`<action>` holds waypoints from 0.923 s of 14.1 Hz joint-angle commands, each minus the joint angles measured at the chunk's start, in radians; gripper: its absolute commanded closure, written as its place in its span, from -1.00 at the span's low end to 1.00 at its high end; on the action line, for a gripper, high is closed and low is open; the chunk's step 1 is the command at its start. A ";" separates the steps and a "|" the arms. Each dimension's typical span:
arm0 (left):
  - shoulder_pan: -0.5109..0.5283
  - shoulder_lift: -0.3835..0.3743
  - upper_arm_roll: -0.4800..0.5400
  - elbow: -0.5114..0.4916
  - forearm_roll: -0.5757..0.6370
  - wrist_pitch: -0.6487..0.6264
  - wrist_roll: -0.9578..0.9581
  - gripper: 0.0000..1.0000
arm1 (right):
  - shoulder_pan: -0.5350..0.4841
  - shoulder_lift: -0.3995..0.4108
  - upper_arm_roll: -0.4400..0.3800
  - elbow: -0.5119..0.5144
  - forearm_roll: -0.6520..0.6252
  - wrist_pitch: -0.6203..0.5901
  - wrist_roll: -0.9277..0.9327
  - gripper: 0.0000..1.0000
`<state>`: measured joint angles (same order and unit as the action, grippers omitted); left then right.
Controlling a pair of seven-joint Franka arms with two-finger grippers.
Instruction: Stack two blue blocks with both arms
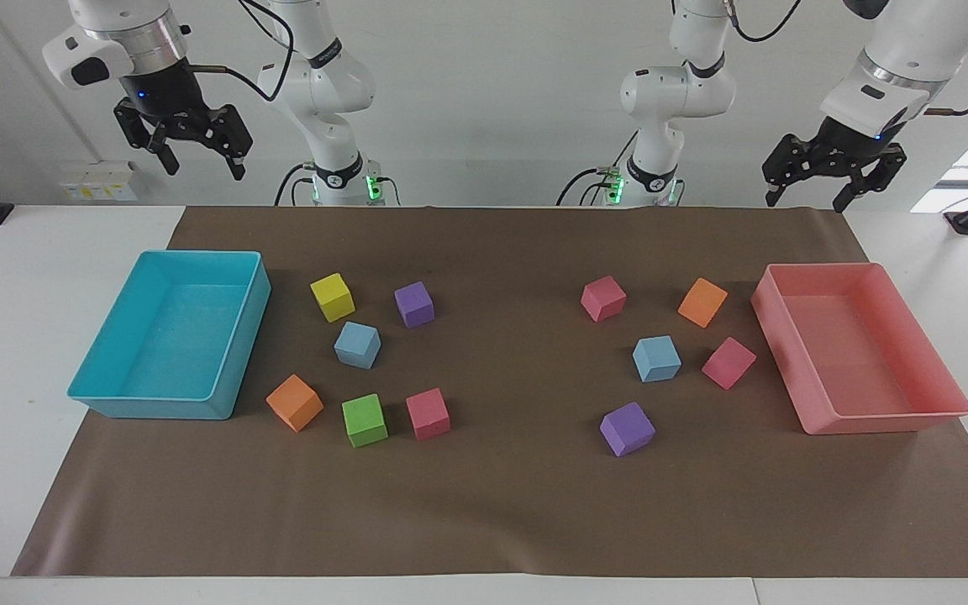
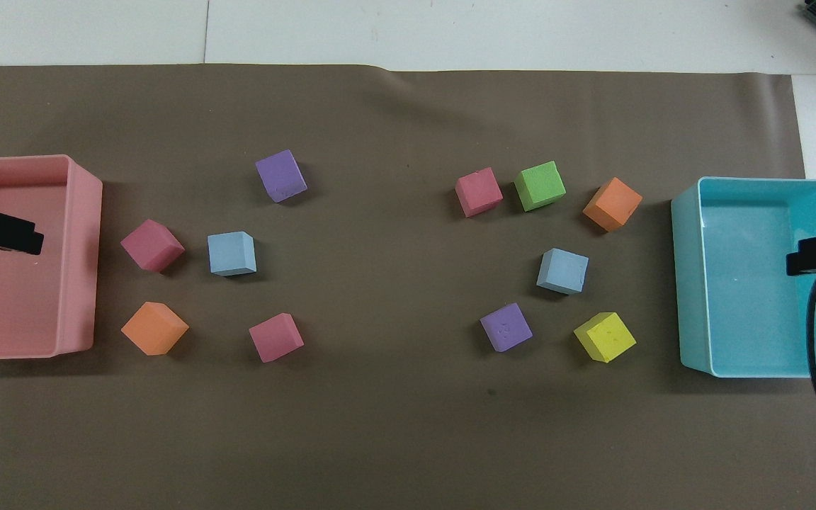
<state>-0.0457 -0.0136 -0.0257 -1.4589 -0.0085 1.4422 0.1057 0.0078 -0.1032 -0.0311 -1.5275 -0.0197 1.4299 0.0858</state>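
While both arms wait raised with jaws spread, left gripper (image 1: 824, 181) over the pink tray (image 1: 946, 353), right gripper (image 1: 190, 143) over the turquoise tray (image 1: 114, 344), the blue blocks (image 1: 657, 359) (image 1: 357, 344) sit apart below on the table (image 1: 492, 504), each ringed by coloured cubes.

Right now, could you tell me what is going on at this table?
Nothing is being handled yet. Both arms wait raised with open grippers: the left gripper over the pink tray, the right gripper over the turquoise tray. The two blue blocks lie apart on the brown mat, one among the cubes near the pink tray, the other near the turquoise tray. Neither is stacked.
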 commanded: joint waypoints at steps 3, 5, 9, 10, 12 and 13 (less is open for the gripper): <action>0.013 -0.023 -0.006 -0.027 -0.004 0.012 0.005 -1.00 | -0.003 -0.018 -0.001 -0.017 0.012 -0.005 -0.021 -1.00; 0.013 -0.023 -0.006 -0.026 -0.004 0.010 -0.004 -1.00 | -0.003 -0.018 -0.001 -0.019 0.012 -0.005 -0.021 -1.00; 0.012 -0.023 -0.006 -0.026 -0.004 0.004 -0.009 -1.00 | -0.003 -0.018 -0.001 -0.019 0.012 -0.005 -0.021 -1.00; 0.010 -0.023 -0.006 -0.026 -0.004 0.004 -0.008 -1.00 | -0.003 -0.018 -0.001 -0.017 0.012 -0.005 -0.021 -1.00; 0.007 -0.023 -0.008 -0.026 -0.004 0.003 -0.007 -1.00 | -0.003 -0.018 -0.001 -0.019 0.012 -0.005 -0.021 -1.00; 0.007 -0.023 -0.006 -0.026 -0.004 0.000 -0.007 -1.00 | -0.003 -0.018 -0.001 -0.019 0.012 -0.005 -0.021 -1.00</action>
<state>-0.0457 -0.0136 -0.0269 -1.4589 -0.0085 1.4414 0.1055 0.0078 -0.1032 -0.0311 -1.5275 -0.0197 1.4299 0.0858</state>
